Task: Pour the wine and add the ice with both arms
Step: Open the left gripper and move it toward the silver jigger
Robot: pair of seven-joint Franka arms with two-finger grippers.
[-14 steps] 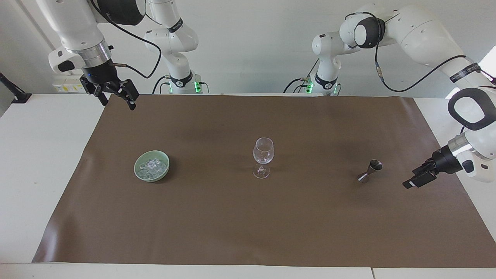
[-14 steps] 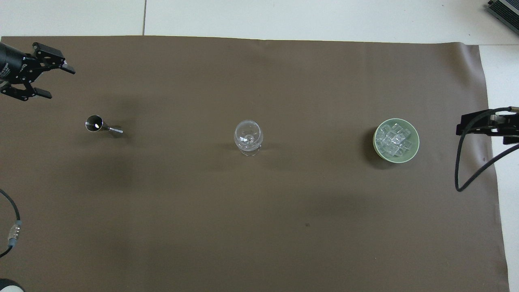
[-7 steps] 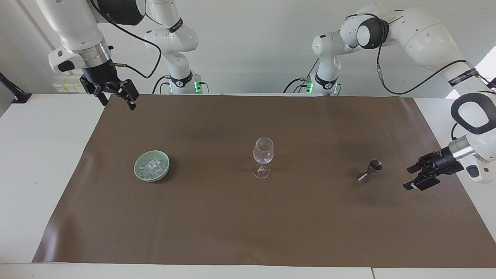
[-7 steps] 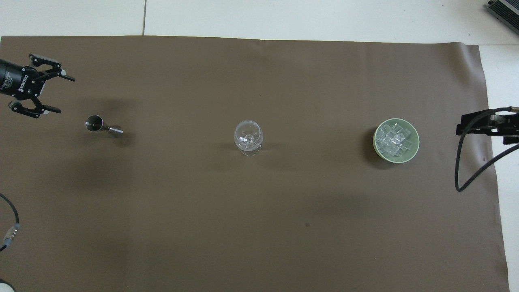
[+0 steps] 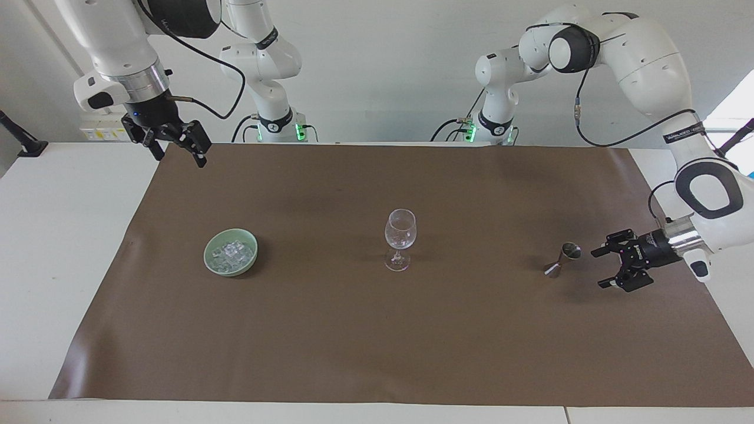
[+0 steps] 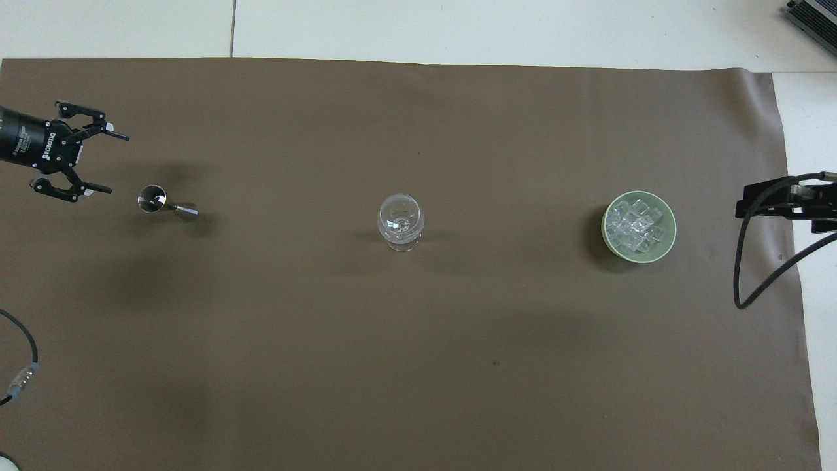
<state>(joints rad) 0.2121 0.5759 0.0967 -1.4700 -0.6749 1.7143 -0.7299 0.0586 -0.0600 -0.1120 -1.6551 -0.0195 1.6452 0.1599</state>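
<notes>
Work has barely begun, as far as you can judge. Your glass (image 5: 400, 238) stands upright at the centre of the facing view on the brown mat (image 5: 377, 330), and it looks empty: no wine, no cubes in it. The ice (image 5: 232, 253) sits heaped in the green bowl (image 5: 211, 259) at centre left of that view, seemingly untouched. At centre right, the small metal jigger (image 5: 562, 259) stands on the mat, not yet picked up.

Your left gripper (image 5: 611, 268) hangs low at the right of the facing view, just beside the jigger but apart from it, jaws spread wide and holding nothing. In the overhead view it shows at the upper left (image 6: 98, 163), pointed toward the jigger (image 6: 160, 203). Your right gripper (image 5: 175, 144) waits at the upper left of the facing view, over the mat's edge and well apart from the bowl, jaws open and empty.

Everything is left: grasp the jigger, pour into the glass, then bring ice across.
</notes>
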